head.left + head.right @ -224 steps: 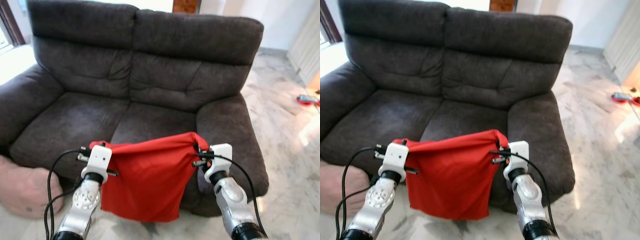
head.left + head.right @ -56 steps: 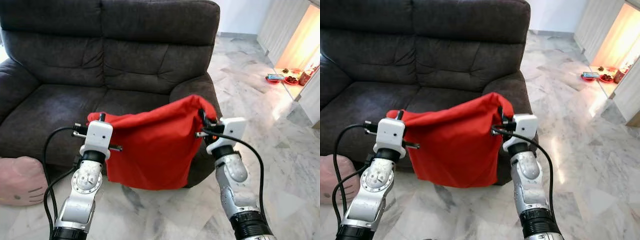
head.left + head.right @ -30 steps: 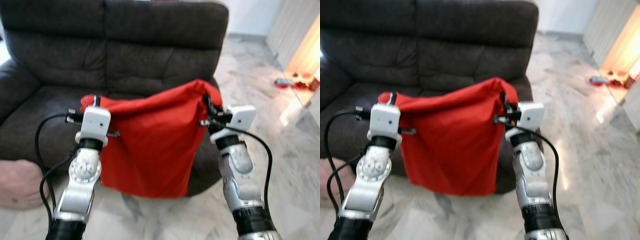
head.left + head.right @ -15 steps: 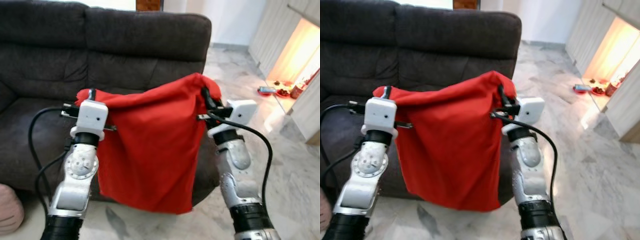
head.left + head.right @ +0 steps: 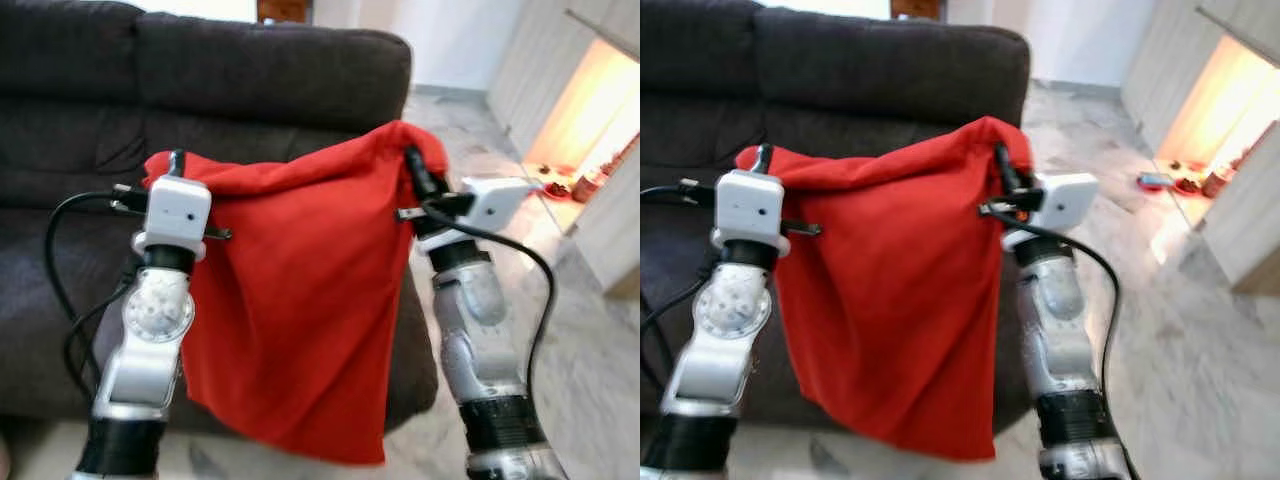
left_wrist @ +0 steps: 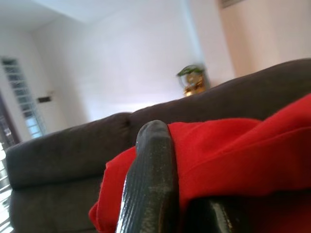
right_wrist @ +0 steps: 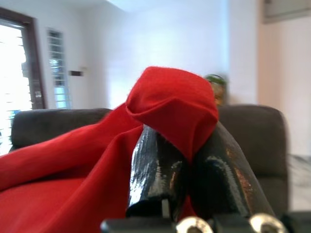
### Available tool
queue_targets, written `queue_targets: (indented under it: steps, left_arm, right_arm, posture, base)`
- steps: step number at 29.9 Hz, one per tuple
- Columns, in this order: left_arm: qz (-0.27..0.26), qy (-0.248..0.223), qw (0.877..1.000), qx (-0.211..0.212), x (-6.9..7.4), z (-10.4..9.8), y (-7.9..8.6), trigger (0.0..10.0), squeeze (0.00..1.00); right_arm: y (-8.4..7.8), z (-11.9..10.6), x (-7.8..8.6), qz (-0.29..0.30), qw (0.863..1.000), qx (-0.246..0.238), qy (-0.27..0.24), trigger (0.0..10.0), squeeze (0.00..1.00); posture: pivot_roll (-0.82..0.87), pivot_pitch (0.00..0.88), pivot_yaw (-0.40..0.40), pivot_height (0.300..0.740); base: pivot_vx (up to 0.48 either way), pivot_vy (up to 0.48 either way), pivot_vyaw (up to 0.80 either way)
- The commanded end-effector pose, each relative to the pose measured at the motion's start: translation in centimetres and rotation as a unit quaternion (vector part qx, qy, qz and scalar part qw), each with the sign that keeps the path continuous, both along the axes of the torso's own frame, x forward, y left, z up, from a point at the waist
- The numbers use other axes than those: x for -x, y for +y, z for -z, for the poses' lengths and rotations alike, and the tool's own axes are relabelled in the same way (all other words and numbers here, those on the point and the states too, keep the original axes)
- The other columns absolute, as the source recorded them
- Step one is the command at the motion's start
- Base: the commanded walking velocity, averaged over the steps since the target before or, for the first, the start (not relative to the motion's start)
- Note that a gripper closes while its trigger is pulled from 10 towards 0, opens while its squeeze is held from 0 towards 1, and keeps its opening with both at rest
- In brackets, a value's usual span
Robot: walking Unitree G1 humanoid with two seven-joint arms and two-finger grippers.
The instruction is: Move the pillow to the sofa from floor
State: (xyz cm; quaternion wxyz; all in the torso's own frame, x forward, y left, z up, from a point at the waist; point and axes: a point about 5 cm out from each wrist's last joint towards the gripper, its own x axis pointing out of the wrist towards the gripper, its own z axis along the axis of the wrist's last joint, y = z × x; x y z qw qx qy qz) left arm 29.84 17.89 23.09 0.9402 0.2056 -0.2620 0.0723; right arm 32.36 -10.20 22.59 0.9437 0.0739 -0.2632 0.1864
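The red pillow (image 5: pixel 300 300) is held aloft at twelve o'clock before the sofa (image 5: pixel 270 75), its corners clenched by the left gripper (image 5: pixel 177 165) and right gripper (image 5: pixel 412 170); both should be carried level over the seat before release.

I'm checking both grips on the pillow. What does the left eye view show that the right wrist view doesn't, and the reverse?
Left eye view: both arms, the left gripper at one top corner, and the pillow hanging full length before the sofa.

Right wrist view: close up, the right gripper pinching a bunched red corner between its fingers, and a window.

Both: red pillow, dark sofa, right gripper.
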Motion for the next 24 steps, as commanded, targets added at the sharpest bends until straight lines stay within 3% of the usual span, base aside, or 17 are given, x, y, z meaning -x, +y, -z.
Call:
queue_targets:
  steps: [1,4,21,24]
  left_arm:
    - [0.022,-0.050,0.998,-0.001,0.5,-2.1,-1.2,10.0,0.00]
    - [0.022,-0.051,0.998,-0.001,0.5,-2.1,-1.2,10.0,0.00]
    - [0.023,-0.054,0.998,-0.001,0.5,-2.4,-1.3,10.0,0.00]
    - [0.043,-0.002,0.999,-0.011,-0.3,-1.0,-1.7,10.0,0.00]
  right_arm:
    - [-0.4,-2.2,0.6,-0.001,0.999,0.004,-0.053,10.0,0.00]
    - [-0.2,-2.0,0.6,-0.011,0.999,0.002,-0.047,10.0,0.00]
    - [0.2,-2.2,0.9,-0.023,0.998,0.011,-0.049,10.0,0.00]
    - [0.0,-1.4,0.4,-0.016,1.000,0.012,-0.025,10.0,0.00]
  posture:
    - [0.10,0.000,-0.075,0.740]
    - [0.10,0.000,-0.076,0.740]
    - [0.09,0.000,-0.072,0.740]
    - [0.10,0.000,-0.074,0.740]
  base:
    - [0.409,0.000,0.79]
    - [0.409,0.000,0.79]
    - [0.405,0.000,0.00]
    - [0.135,0.000,0.00]
